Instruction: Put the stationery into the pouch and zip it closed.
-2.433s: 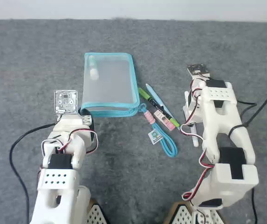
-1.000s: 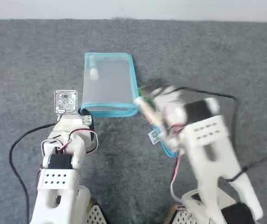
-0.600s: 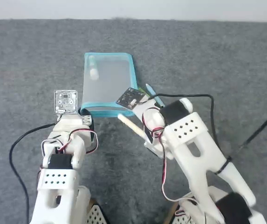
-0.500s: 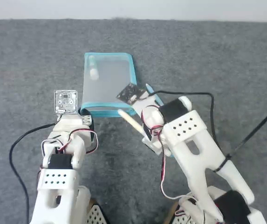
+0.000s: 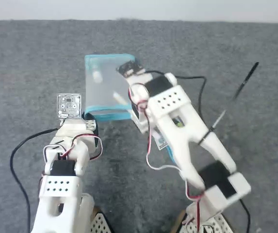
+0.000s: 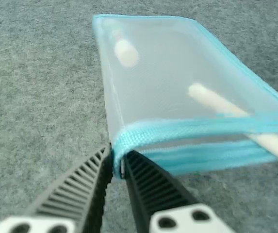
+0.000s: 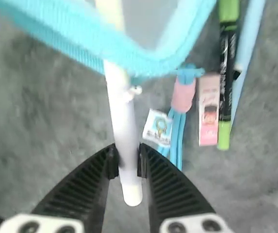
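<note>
Now, left gripper (image 6: 117, 162) was clamped on pouch (image 5: 102, 80) mouth corner, pouch at its 12 o'clock. Right gripper (image 7: 126, 160) pinched white pen (image 7: 121, 141), tip inside mouth. Best: push lengthwise, release deep, keep mouth held. Earlier, pen lay outside mouth; right arm had advanced toward 12 o'clock.

Your bench (image 5: 236, 43) has a grey, carpet-like top. The translucent pouch (image 5: 105, 82) with turquoise trim lies on it, its near corner pinched between the left fingers (image 6: 88, 179). Just beyond the tips of the right fingers (image 7: 88, 184), which clamp a white pen (image 7: 124, 141), a green pen (image 7: 227, 63) and a pale blue pen (image 7: 249, 48) lie side by side. A small pink block (image 7: 208, 114) lies just beside the green one, next to a turquoise cord (image 7: 176, 145) with a small tag (image 7: 157, 127).
</note>
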